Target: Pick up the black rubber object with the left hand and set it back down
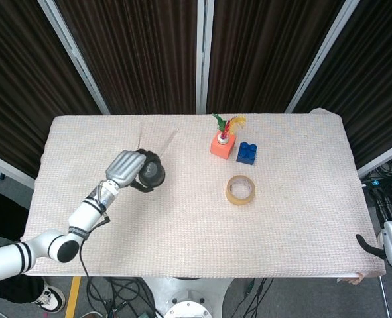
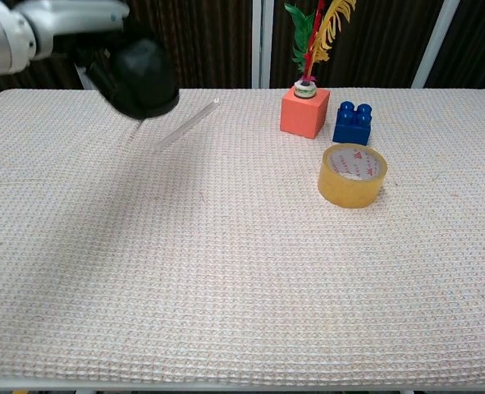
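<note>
The robot's left hand point(image 1: 126, 167) holds the round black rubber object point(image 1: 152, 173) up in the air, above the left part of the worktop point(image 1: 295, 218), which has a bumpy cream cloth over it. The dark fingers point(image 2: 102, 72) are curled around the black rubber object, and its silver back faces up. In the chest view the left hand point(image 2: 86, 25) is near the top left corner, and the black rubber object point(image 2: 145, 78) hangs over the cloth with clear space under it.

Just beside it on the cloth lies a thin clear plastic stick point(image 2: 186, 125). It lies slanted, and it does not touch the black rubber object.

Further right stands an orange block point(image 2: 304, 112) with red, green and yellow feathers point(image 2: 317, 33) sticking up from a small holder on top. A blue toy brick point(image 2: 353, 122) sits just beside the orange block, on its right. In front of them is a roll of tan sticky tape point(image 2: 353, 175), lying flat with its hole facing up.

The right hand point(image 1: 389, 245) shows only at the far right edge of the head view, near the corner of the worktop. I cannot tell how its fingers are set.

Dark curtains point(image 1: 262, 53) hang behind the worktop.
</note>
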Robot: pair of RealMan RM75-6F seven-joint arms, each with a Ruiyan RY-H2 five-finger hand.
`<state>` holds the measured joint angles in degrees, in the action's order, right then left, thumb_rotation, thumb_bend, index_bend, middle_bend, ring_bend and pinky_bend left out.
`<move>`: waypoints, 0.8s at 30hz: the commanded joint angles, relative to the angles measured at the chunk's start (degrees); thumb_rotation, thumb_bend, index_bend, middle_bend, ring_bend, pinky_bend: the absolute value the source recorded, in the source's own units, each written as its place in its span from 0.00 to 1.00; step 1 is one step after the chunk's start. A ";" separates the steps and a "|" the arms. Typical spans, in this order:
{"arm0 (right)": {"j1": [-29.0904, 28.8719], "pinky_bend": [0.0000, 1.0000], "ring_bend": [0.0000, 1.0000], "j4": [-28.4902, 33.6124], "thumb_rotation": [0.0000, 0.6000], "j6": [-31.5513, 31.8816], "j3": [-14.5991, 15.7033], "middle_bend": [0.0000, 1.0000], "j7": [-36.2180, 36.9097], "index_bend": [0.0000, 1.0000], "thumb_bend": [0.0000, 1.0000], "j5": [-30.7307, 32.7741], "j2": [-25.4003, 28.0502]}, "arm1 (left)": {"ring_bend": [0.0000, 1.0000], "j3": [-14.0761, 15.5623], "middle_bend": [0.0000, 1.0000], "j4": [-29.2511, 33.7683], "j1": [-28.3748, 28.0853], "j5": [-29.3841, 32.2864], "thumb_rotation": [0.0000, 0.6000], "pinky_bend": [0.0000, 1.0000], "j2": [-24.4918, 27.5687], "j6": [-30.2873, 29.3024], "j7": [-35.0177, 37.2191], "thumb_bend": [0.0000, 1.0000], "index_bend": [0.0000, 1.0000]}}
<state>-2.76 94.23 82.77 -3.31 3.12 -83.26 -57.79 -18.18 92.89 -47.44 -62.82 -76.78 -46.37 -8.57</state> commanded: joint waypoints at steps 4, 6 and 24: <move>-0.01 0.00 0.00 -0.23 1.00 0.11 -0.14 0.00 0.28 0.00 0.15 0.04 -0.03 | 0.29 4.68 0.50 3.07 -0.27 2.44 1.00 0.46 0.49 -0.78 -2.66 0.22 0.45; 0.00 0.00 0.00 -0.25 1.00 0.05 -0.19 0.00 0.36 0.00 0.15 0.23 -0.01 | 0.29 8.91 0.50 -3.21 0.43 5.37 1.00 0.46 -3.56 3.10 -1.41 0.22 0.46; -0.11 0.00 0.00 -0.71 1.00 -0.58 -0.28 0.00 0.24 0.00 0.15 0.91 -0.72 | 0.29 9.07 0.50 -7.53 -3.31 1.07 1.00 0.44 -8.45 8.60 1.59 0.22 0.47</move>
<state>-2.85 93.51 82.20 -3.57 3.34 -82.37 -58.50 -9.46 82.60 -48.47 -60.44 -83.13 -41.16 -7.07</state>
